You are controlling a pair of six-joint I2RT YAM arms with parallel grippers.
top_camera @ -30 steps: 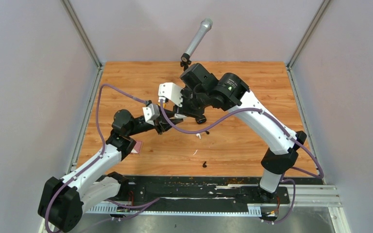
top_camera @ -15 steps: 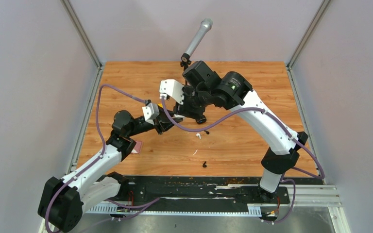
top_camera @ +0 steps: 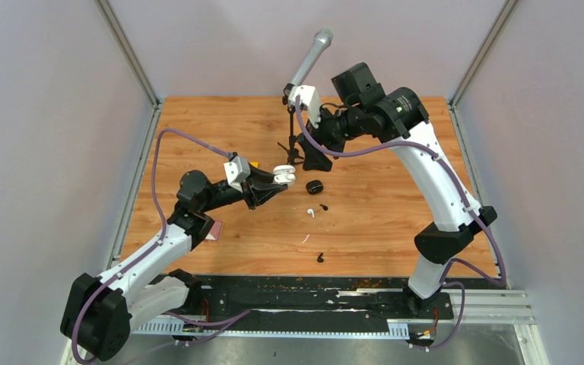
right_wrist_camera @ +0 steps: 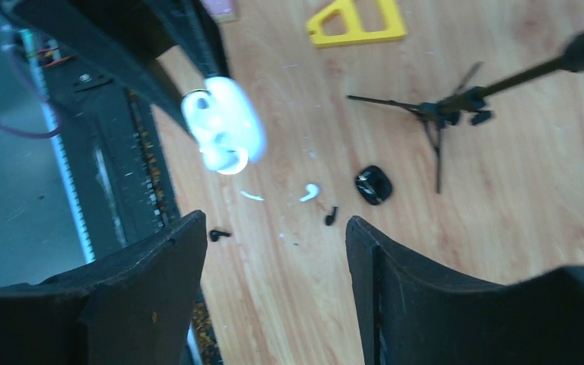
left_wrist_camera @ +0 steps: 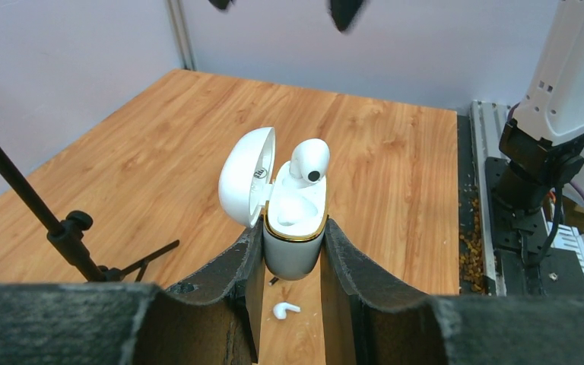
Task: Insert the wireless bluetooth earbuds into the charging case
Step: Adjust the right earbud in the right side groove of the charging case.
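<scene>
My left gripper (top_camera: 274,181) is shut on the white charging case (left_wrist_camera: 295,242), held upright above the table with its lid (left_wrist_camera: 245,176) open to the back. A white earbud (left_wrist_camera: 308,160) stands in the case, its head above the gold rim. My right gripper (top_camera: 315,154) is open and empty, raised behind and right of the case. On the table lie another white earbud (top_camera: 311,213), also in the left wrist view (left_wrist_camera: 285,309), and two black earbuds (top_camera: 324,207) (top_camera: 320,258). A closed black case (top_camera: 314,185) lies beside them.
A microphone stand (top_camera: 304,68) with a black tripod base (right_wrist_camera: 445,114) stands at the back centre. A yellow triangle (right_wrist_camera: 357,23) and a pink card (top_camera: 214,230) lie near the left arm. A white fleck (top_camera: 305,239) lies on the wood.
My right gripper has pulled up and back to the right, away from the white case. The case with its open lid and the earbud in it now show.
</scene>
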